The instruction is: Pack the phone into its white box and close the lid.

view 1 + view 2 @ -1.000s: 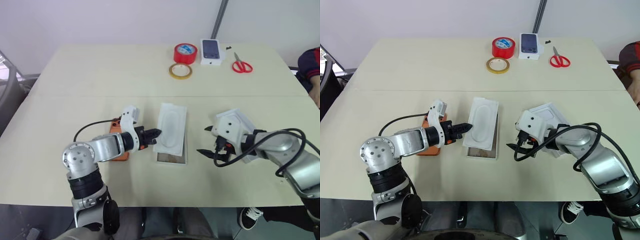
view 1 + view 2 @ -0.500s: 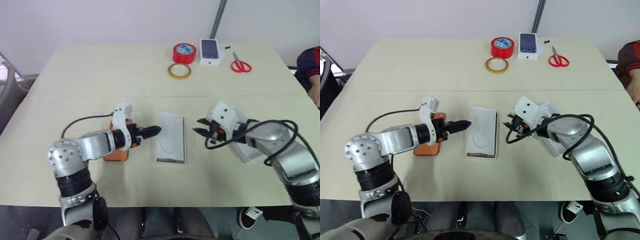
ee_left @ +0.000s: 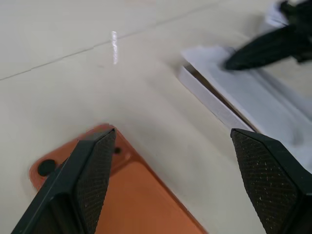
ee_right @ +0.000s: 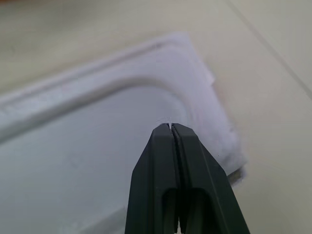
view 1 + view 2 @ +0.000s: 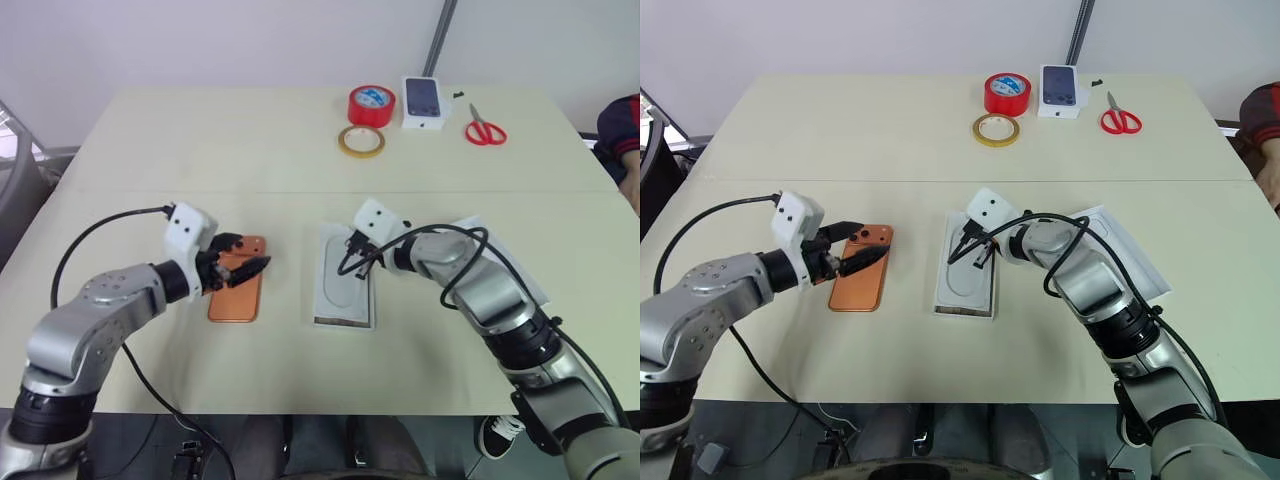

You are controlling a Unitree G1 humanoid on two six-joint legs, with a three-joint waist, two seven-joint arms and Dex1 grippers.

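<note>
The left claw (image 5: 852,252) is seen spread wide, low over the camera end of the phone (image 5: 860,281), with one finger (image 3: 87,175) above the orange back and the other out over bare bench (image 5: 840,150); nothing is gripped. It seems to be placed so for taking the phone by its long edges. The phone lies flat, back up, slim and orange with rounded corners, its dark lenses just under the claw.

The right claw (image 5: 352,246) is pressed together, its tip resting on or just over the white insert tray (image 5: 345,278) with the oval recess. The tray lies loose on the white box (image 5: 964,309), of which only a thin rim and a brown strip show, so the tray probably has to be pushed down into place first.

Beyond the right arm, the lid (image 5: 1130,255) lies flat on the bench, well apart from the box.
</note>
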